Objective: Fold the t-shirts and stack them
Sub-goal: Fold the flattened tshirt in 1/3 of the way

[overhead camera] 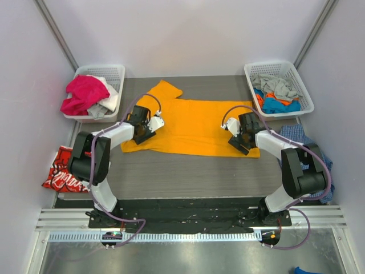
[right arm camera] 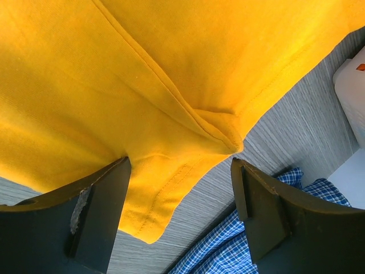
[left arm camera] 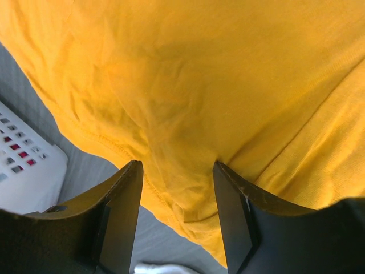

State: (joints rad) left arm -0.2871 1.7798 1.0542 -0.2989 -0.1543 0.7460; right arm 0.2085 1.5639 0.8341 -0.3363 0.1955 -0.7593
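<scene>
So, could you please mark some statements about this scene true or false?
The orange t-shirt lies spread out on the table. True.
The red t-shirt lies stacked on the orange t-shirt. False: it lies at the table's left edge, by the left arm.
The left gripper and right gripper are both open over the orange t-shirt. True.
The blue checked cloth lies beside the left arm. False: it lies by the right arm.

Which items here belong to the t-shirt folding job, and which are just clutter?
Job: plain orange-yellow cloth t-shirt; red cloth t-shirt with white lettering.
Lying about: blue checked cloth; left white plastic basket of clothes; right white plastic basket of clothes.
</scene>
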